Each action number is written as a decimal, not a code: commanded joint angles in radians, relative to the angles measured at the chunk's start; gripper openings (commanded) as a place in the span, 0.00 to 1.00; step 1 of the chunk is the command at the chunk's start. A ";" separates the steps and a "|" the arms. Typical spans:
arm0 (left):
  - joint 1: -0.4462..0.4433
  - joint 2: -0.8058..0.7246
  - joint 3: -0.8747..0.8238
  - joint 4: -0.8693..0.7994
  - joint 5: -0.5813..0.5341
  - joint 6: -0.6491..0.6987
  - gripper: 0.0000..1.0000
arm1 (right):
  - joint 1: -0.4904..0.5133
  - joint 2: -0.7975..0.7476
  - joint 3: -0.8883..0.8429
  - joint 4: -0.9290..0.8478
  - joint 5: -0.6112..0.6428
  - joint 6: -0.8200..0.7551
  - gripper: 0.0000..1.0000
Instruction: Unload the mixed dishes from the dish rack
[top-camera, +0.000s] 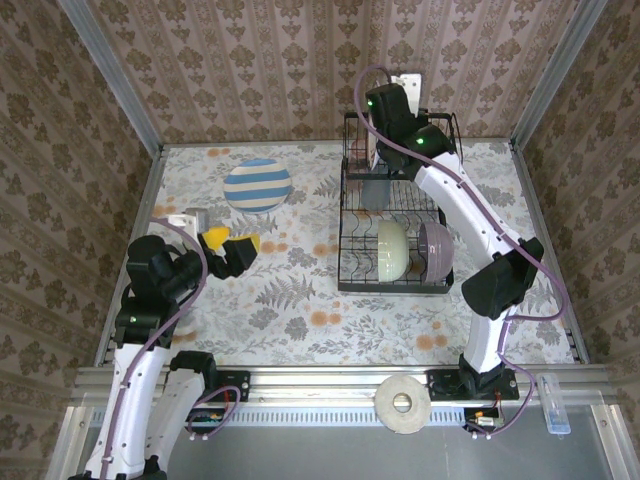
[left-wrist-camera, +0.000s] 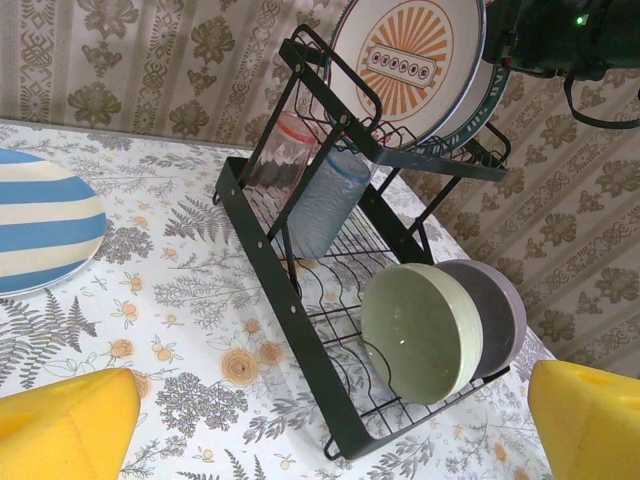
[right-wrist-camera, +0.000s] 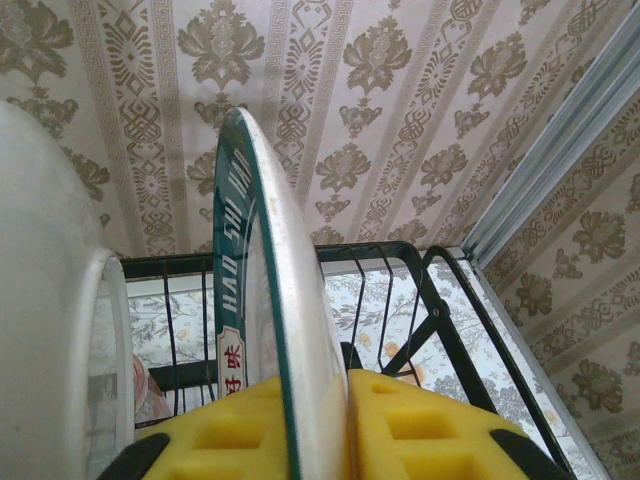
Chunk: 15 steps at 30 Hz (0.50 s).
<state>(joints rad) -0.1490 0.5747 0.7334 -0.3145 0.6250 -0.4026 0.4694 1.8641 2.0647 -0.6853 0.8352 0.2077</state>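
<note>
Top view: the dish rack (top-camera: 395, 288) sits right of centre. The right arm (top-camera: 450, 190) reaches its upper shelf at the top of the frame, its fingers hidden under the wrist. The left gripper (top-camera: 232, 250) hangs spread and empty, left of centre.

Left wrist view: the orange-patterned plate (left-wrist-camera: 405, 62) stands upright at the top.

Right wrist view: the right gripper (right-wrist-camera: 320, 430) clamps the green-rimmed plate (right-wrist-camera: 255, 280) by its edge. So thin a hold could let it pivot and knock the white plate (right-wrist-camera: 50, 300) beside it. Its seat in the slots is cut off.
</note>
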 joint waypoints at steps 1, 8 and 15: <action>0.005 -0.002 -0.008 0.008 0.012 0.005 1.00 | 0.001 0.001 0.031 -0.017 0.010 -0.011 0.12; 0.005 0.001 -0.009 0.008 0.012 0.005 1.00 | 0.001 -0.017 0.027 -0.005 0.012 -0.027 0.00; 0.006 0.009 -0.008 0.007 0.012 0.005 1.00 | 0.002 -0.042 0.038 0.036 0.032 -0.058 0.00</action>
<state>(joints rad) -0.1490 0.5819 0.7330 -0.3141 0.6250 -0.4026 0.4583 1.8637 2.0651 -0.6987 0.8650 0.1673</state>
